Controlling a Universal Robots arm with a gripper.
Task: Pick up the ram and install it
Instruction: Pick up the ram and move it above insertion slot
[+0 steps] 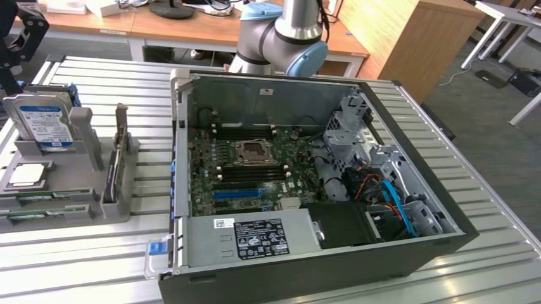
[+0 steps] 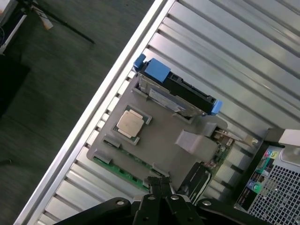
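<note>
The ram shows as two slim green strips [image 1: 35,198] standing on their long edges in slots along the near edge of a grey holder tray [image 1: 76,209] on the exterior view's left. In the wrist view one ram strip [image 2: 123,169] runs along the holder's edge. My gripper [image 2: 159,186] hangs well above that holder, its two black fingers pressed together with nothing between them. In the exterior view the gripper's dark body [image 1: 12,76] sits at the far upper left, above the holder.
The holder also carries an upright silver hard drive [image 1: 44,123] with a blue label, a CPU chip [image 1: 28,174] and an upright card [image 1: 118,158]. An open computer case [image 1: 182,190] with its motherboard [image 1: 253,158] lies beside it. The slatted metal table's edge [image 2: 117,75] is near.
</note>
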